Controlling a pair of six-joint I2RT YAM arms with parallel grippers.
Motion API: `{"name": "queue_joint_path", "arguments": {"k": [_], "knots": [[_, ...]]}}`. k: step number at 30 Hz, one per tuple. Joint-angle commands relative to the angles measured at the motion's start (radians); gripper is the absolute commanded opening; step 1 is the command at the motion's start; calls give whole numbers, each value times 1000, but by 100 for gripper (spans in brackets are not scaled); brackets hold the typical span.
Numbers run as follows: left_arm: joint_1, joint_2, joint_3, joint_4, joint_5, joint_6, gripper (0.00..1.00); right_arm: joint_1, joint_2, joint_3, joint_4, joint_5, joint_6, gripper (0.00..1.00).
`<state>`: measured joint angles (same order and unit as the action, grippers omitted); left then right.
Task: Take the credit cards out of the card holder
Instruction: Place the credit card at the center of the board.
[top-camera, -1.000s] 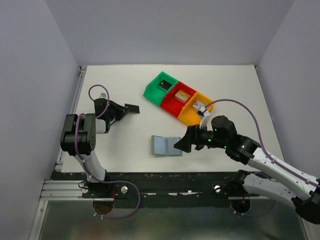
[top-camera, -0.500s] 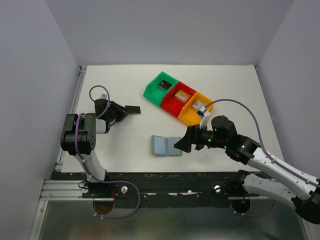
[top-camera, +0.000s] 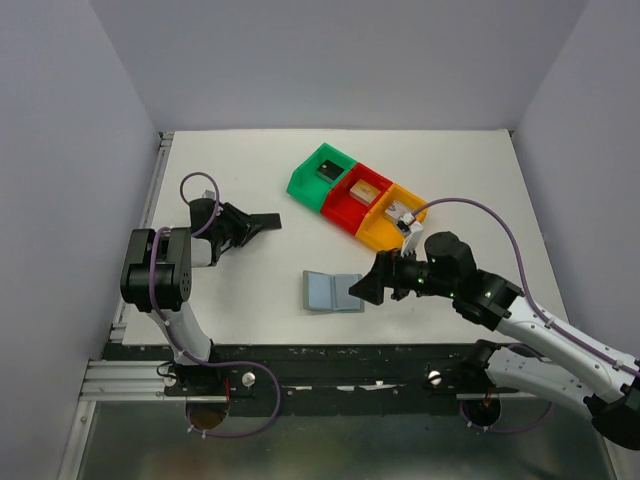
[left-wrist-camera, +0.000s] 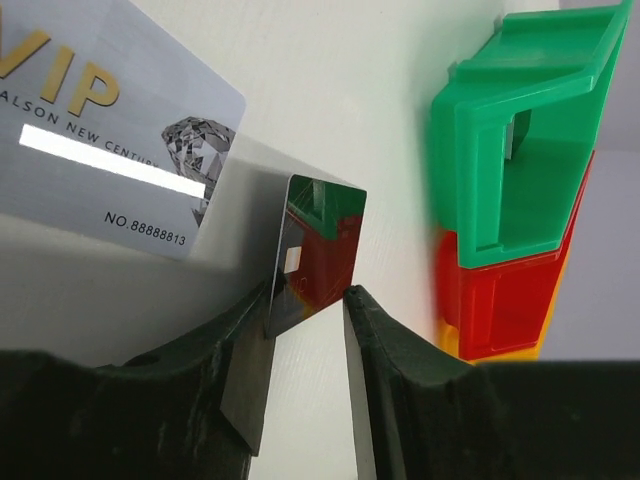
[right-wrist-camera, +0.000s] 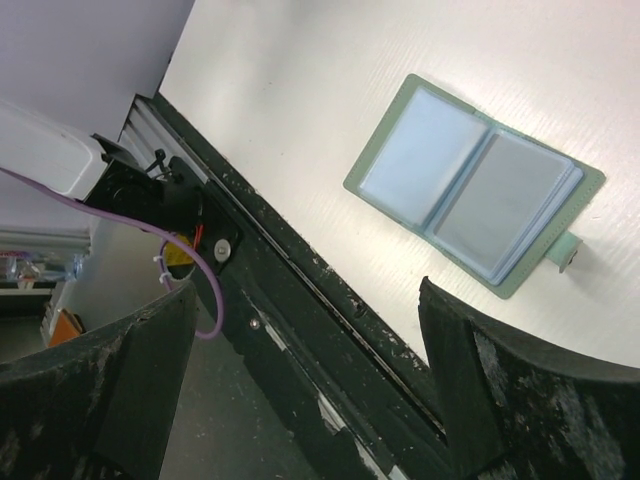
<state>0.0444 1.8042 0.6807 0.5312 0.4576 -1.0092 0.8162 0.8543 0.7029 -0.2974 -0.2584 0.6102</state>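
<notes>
The left end effector hangs over the left part of the white counter, well apart from the card holder and at about 10 o'clock from it. Its fingers are partly open on the silver-grey card, whose face reads "VIP". In the top view the card juts from the fingertips toward 3 o'clock as a dark flat strip. In the left wrist view a mirror-like surface between the fingers reflects the green bin and the red bin.

The card holder lies open and flat near the counter's 6 o'clock edge, both panels facing up, with a small snap tab at one side. Whether a card sits in its slots I cannot tell.

The right end effector sits at the holder's 3 o'clock edge. The right wrist view shows its fingers spread wide with nothing between them.

At about 1 o'clock from the holder the green, red and orange bin stand touching in a slanted row. The black card lies in the green one and the tan-gold card in the red one.
</notes>
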Motion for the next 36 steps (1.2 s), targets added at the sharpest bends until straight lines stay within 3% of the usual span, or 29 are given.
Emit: {"name": "queue_joint_path", "arguments": {"k": [1, 19, 36], "knots": [[3, -46, 23, -86, 6, 49, 49, -2, -15, 15, -26, 25, -12, 98], [3, -20, 177, -315, 4, 159, 52, -3, -60, -16, -29, 25, 13, 98], [2, -32, 204, -454, 15, 190, 54, -3, -37, 0, -29, 22, 13, 98]]}}
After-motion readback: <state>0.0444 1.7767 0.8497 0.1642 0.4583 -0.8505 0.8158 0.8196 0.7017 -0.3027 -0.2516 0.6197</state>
